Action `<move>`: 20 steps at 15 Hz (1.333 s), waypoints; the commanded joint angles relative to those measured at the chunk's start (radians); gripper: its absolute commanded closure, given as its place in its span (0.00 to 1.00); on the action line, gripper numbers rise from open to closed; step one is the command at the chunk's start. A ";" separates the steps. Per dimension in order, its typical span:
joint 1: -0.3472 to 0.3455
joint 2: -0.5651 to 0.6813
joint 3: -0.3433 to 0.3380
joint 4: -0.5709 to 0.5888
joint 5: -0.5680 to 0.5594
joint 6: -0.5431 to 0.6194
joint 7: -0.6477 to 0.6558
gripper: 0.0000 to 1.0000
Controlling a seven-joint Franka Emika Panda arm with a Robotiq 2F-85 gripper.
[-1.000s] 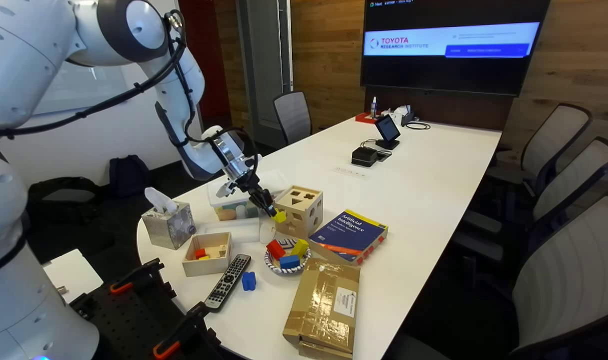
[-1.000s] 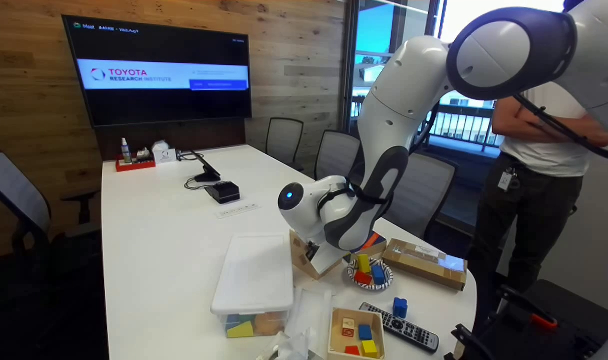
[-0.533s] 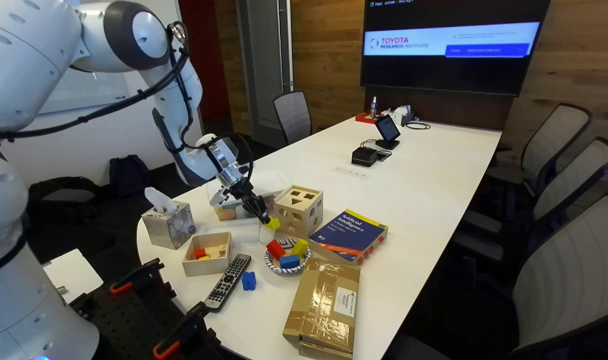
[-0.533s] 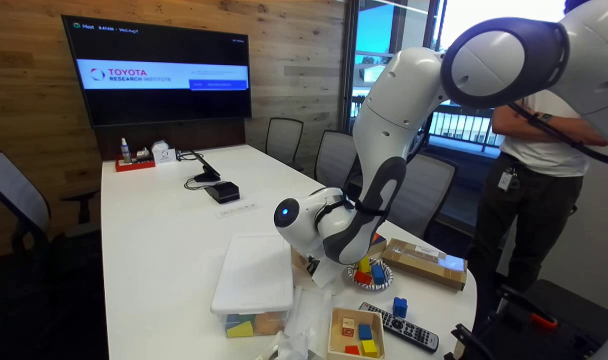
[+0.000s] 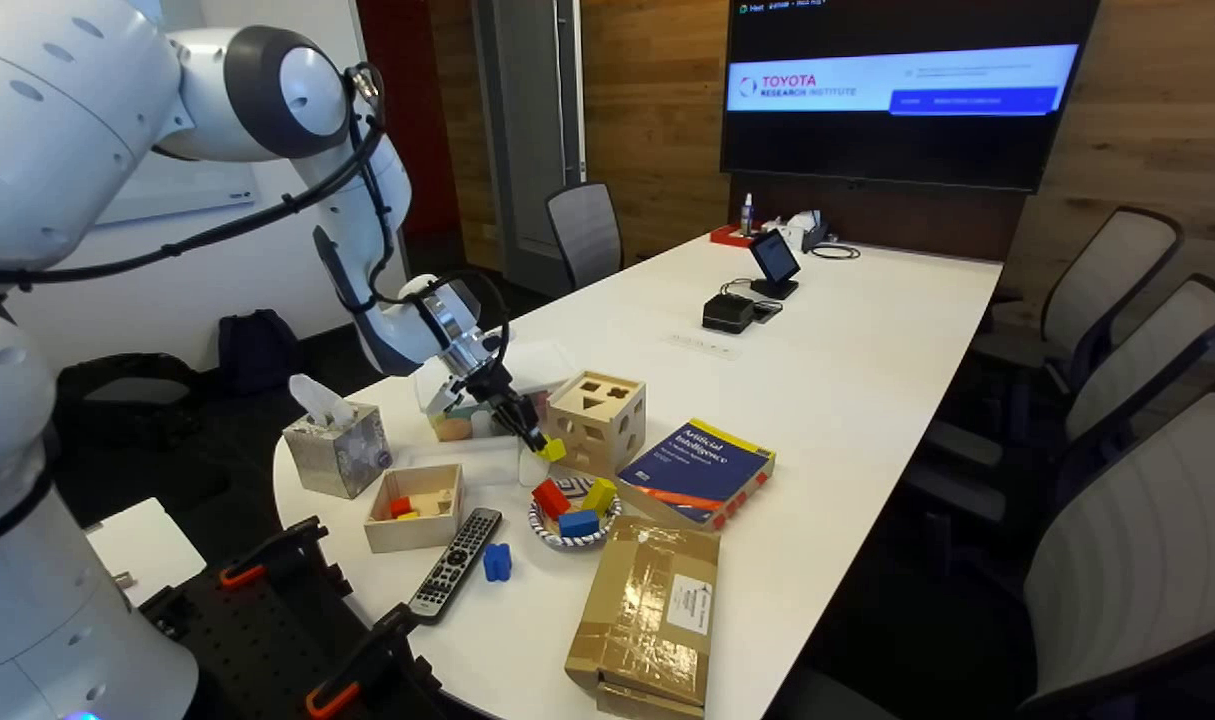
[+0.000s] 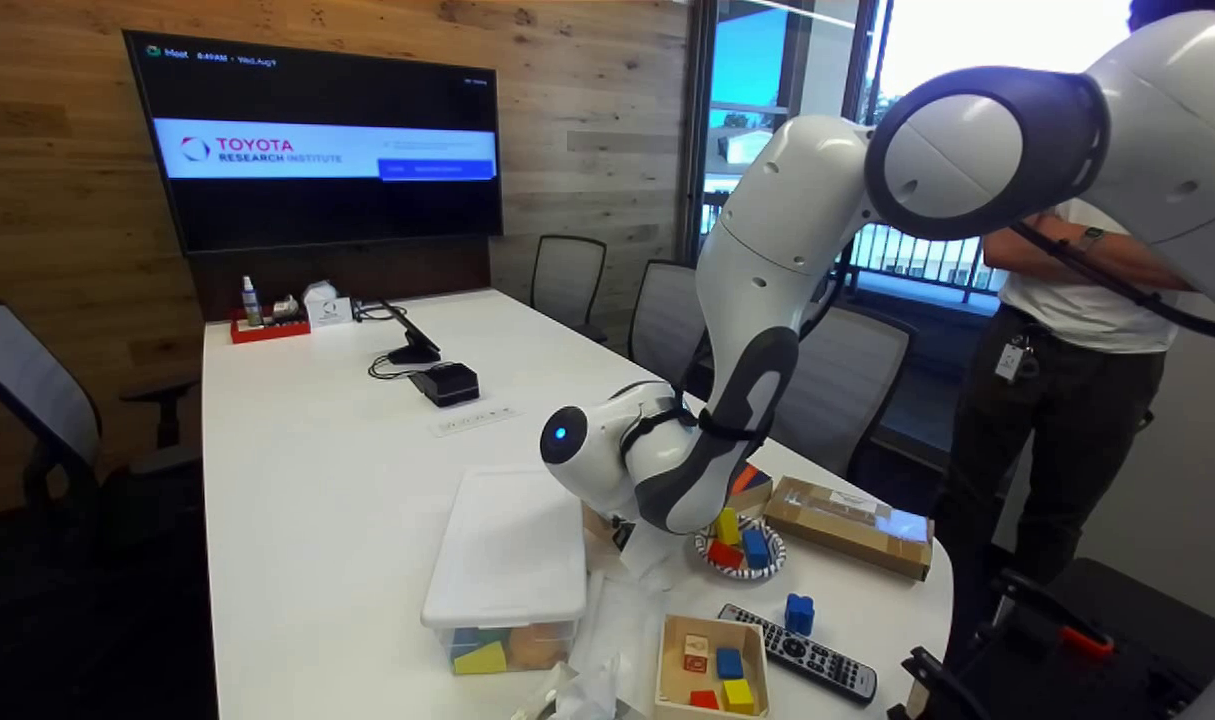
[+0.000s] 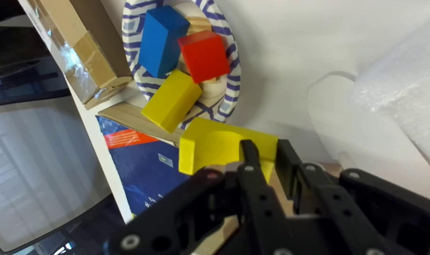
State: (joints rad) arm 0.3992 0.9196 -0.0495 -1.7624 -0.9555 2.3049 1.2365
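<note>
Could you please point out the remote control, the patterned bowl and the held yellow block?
Remote control (image 5: 455, 565), in an exterior view: button face.
Patterned bowl (image 7: 233, 83), wrist view: its rim.
Held yellow block (image 7: 216, 145), wrist view: its uncovered side.

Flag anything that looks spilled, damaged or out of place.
Slightly odd: a blue block sits loose on the table beside the remote, while other blocks are in the patterned bowl and the wooden tray. The gripper also pinches a yellow block near one end rather than the middle. No spill or damage stands out.
</note>
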 commanded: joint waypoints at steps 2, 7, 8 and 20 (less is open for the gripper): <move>-0.009 -0.102 0.005 -0.052 -0.042 0.018 0.007 0.95; 0.017 -0.123 0.016 -0.062 -0.127 -0.008 0.040 0.95; 0.024 -0.111 0.021 -0.056 -0.146 -0.019 0.047 0.95; 0.037 -0.059 0.095 -0.038 -0.214 -0.128 0.062 0.95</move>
State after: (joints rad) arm 0.4411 0.8916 0.0277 -1.7903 -1.1430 2.2067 1.2852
